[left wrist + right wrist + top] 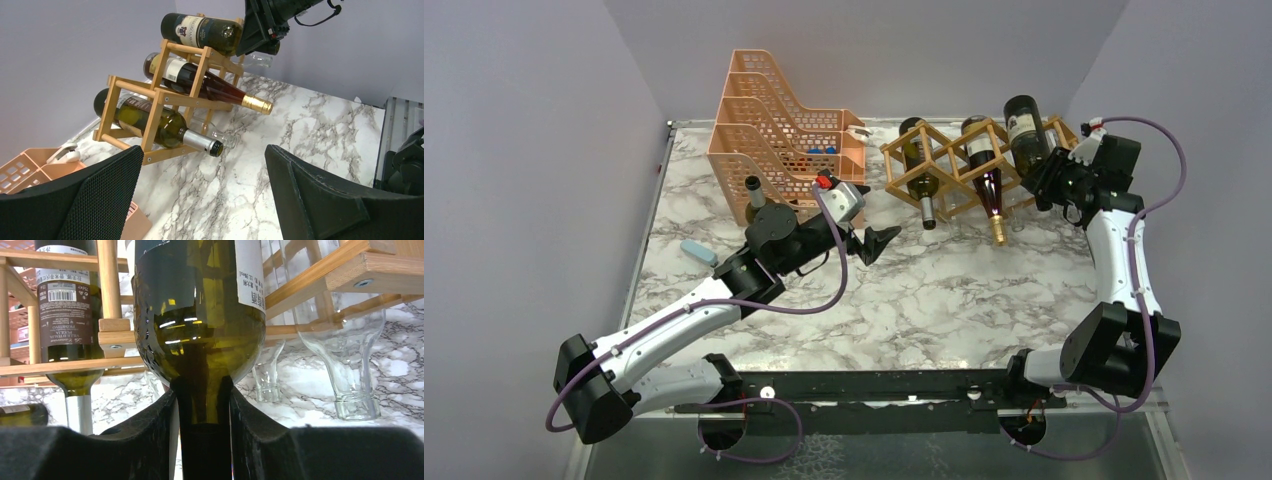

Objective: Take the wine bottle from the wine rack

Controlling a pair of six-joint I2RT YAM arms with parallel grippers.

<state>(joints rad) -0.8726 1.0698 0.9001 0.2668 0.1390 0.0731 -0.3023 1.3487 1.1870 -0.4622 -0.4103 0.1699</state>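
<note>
The tan wooden wine rack point(955, 172) stands at the back right of the marble table. A dark green wine bottle point(1025, 130) with a white label lies across its top. My right gripper point(1054, 180) is shut on that bottle's neck. In the right wrist view the fingers point(165, 425) clamp the neck below the bottle's shoulder point(200, 335). My left gripper point(874, 243) is open and empty, hovering over the table left of the rack. In the left wrist view the rack point(159, 100) and the top bottle point(202, 31) are ahead of it.
Two more bottles lie in lower cells: a green one point(917, 170) and a gold-capped one point(987, 180). Clear glass bottles point(357, 370) hang in the rack too. An orange perforated organizer point(774, 130) stands at back left. A small blue-grey object point(697, 251) lies near the left edge.
</note>
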